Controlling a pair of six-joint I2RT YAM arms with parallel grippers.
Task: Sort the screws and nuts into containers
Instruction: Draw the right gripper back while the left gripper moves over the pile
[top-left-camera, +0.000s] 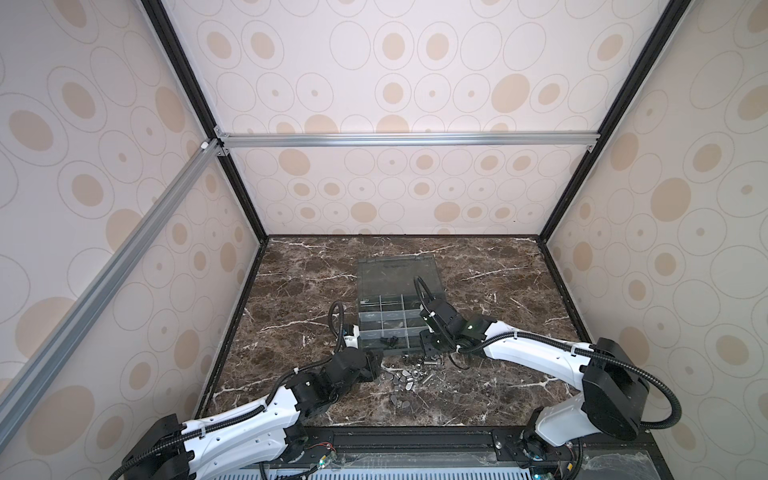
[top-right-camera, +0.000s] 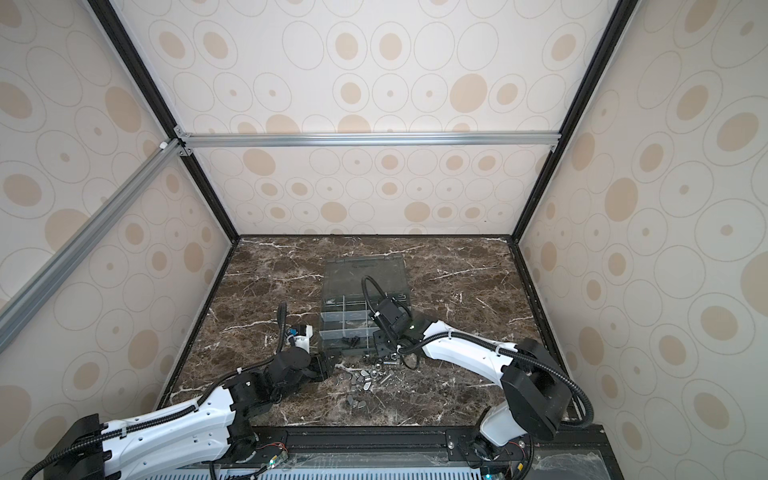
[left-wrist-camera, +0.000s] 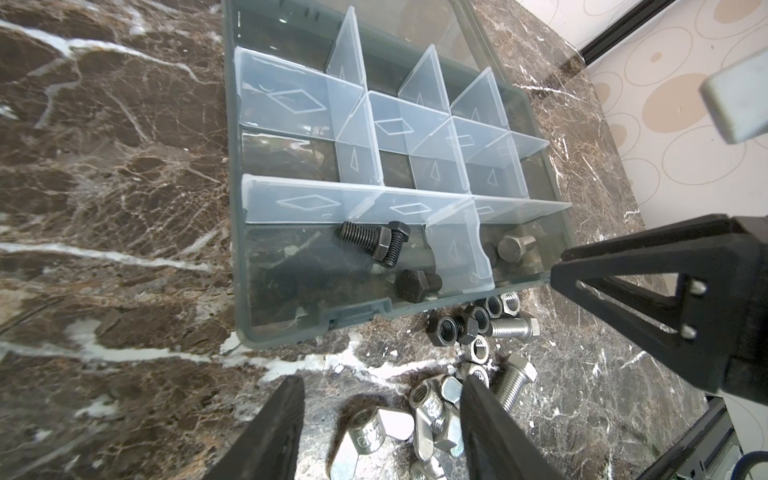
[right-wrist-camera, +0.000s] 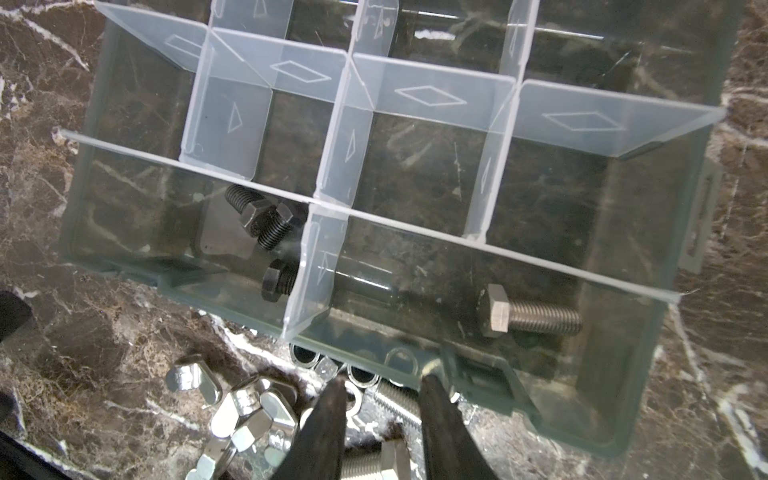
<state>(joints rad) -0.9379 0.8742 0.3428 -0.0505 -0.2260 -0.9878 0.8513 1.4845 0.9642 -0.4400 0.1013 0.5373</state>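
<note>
Several nuts (right-wrist-camera: 249, 415) partly behind right gripper (right-wrist-camera: 384, 377)

Top views high overhead, wrist views close, sharing containers (left-wrist-camera: 299, 203)

silver screw (right-wrist-camera: 389, 456) half hidden btw jaws

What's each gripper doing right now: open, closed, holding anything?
Left gripper: open, empty, above the loose nuts.
Right gripper: narrowly open, tips above the loose pile beside the organizer box, nothing visibly gripped.
</note>
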